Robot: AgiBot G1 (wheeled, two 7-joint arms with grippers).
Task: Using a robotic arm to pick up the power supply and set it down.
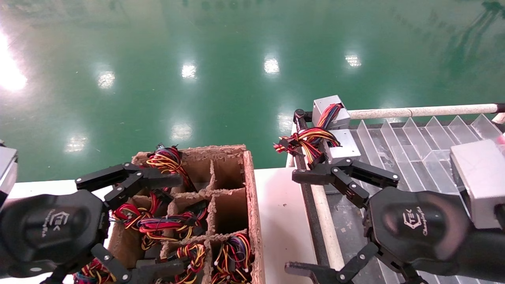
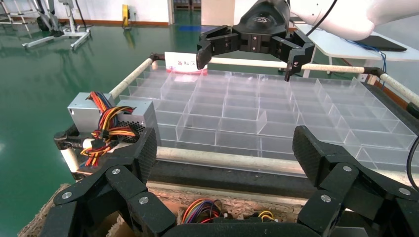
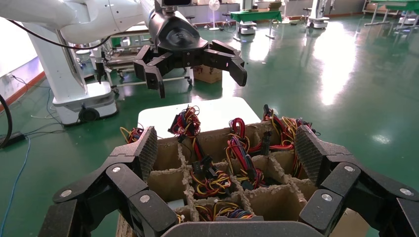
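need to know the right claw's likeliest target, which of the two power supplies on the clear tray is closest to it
The nearer power supply, just beyond the open right claw. The other power supply sits behind it, at the tray's far corner.

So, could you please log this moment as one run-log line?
left gripper: open, over cardboard crate | right gripper: open, empty, beside clear tray | power supplies: two on tray corner

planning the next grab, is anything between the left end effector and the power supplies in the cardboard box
Nothing solid. The left end effector hangs open over the box. Only the tangled wires spilling over the dividers lie above the power supplies, whose bodies are hidden.
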